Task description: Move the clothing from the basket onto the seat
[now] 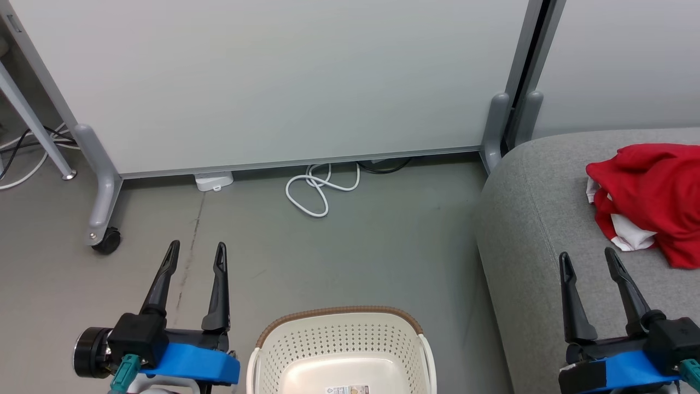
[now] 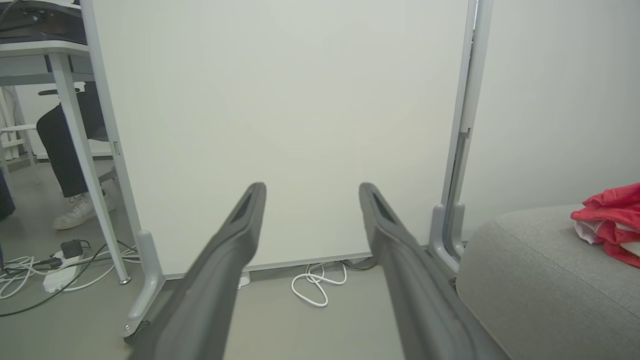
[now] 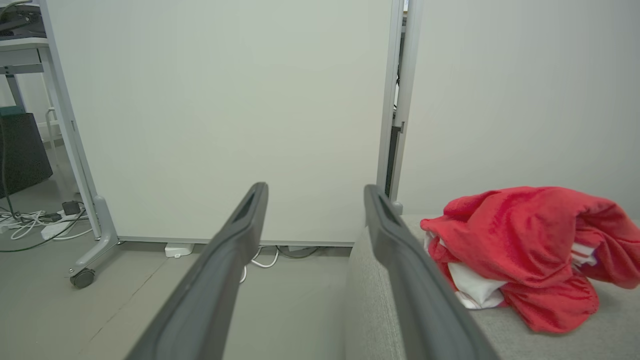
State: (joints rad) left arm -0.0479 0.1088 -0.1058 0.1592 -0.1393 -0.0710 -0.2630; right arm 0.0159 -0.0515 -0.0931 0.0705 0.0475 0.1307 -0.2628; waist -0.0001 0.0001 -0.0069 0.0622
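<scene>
Head view: cream perforated brown-rimmed plastic basket (image 1: 339,313), cut off at bottom edge; left gripper (image 1: 197,246) and right gripper (image 1: 586,253) spread wide, holding nothing. Right wrist view: crumpled red white-trimmed clothing (image 3: 520,240) lies on grey fabric seat (image 3: 575,345), separate garments indistinguishable.

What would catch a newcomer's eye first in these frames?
The red clothing, heaped on the grey seat at the right, stands out most. Next comes the cream basket on the floor at bottom centre, its visible part holding no garments. The left gripper and right gripper flank it, both open and holding nothing.
</scene>
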